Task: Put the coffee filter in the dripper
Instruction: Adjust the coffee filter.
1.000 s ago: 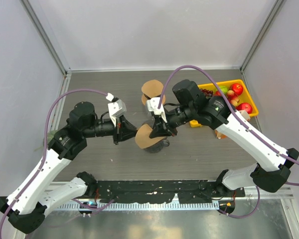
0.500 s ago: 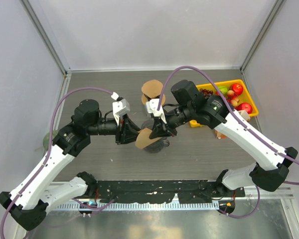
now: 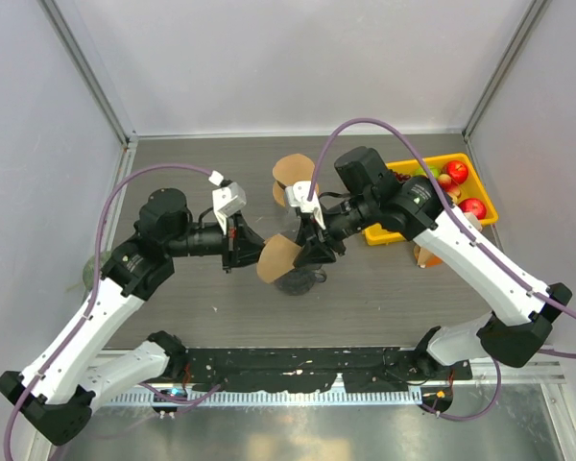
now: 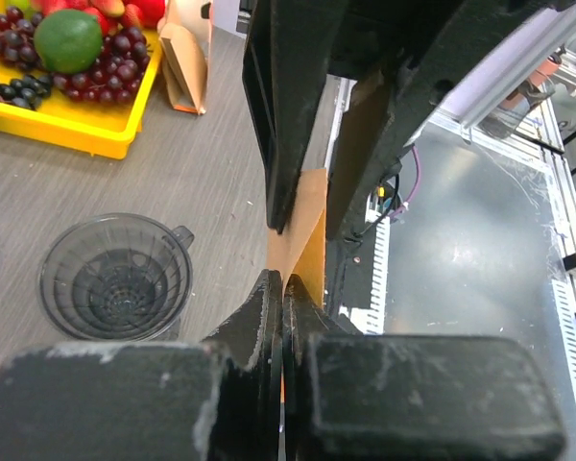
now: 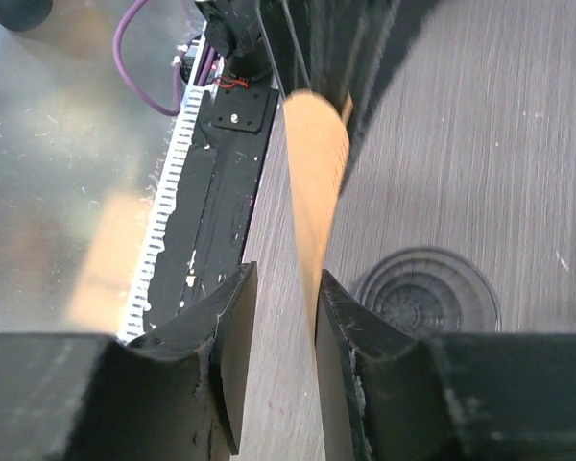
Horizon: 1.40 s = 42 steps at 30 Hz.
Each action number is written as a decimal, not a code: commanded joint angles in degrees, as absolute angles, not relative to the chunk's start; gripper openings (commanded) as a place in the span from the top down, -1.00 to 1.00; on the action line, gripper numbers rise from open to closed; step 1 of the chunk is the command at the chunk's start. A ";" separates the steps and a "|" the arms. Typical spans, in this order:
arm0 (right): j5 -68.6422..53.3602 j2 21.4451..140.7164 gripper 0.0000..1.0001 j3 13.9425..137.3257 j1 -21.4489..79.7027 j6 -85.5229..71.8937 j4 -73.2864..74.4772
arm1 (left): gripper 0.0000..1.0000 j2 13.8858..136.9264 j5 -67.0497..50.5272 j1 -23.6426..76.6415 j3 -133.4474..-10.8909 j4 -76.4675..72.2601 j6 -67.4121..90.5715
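Gripper on the left arm (image 4: pixel 283 288) is pinched tight on the brown coffee filter (image 3: pixel 276 259), holding it on edge above the table (image 3: pixel 202 307). Dripper (image 3: pixel 307 280), clear plastic, stands on the table just beneath the filter. Right gripper (image 5: pixel 280 279) has its jaws parted, with the filter's other edge between them. Yellow tray (image 3: pixel 440 159) of fruit sits far right.

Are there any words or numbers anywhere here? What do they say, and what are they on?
None: no word, number or sign can be read in any view.
The coffee filter is plain brown.
The dripper is clear, with no mark on it.
The yellow tray shows no label.
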<state>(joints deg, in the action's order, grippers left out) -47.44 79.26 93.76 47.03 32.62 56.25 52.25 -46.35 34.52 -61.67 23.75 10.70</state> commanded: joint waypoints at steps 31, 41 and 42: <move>-53.53 78.66 0.90 95.45 45.53 31.73 57.92 | 1.00 52.12 -41.93 34.45 -59.85 15.12 16.52; -53.44 79.36 0.90 95.54 45.44 31.38 57.48 | -0.18 52.47 -52.12 34.80 -57.57 8.35 20.12; -53.44 79.37 0.89 95.54 45.44 31.38 57.22 | -0.15 52.82 -52.03 35.07 -57.57 7.91 20.21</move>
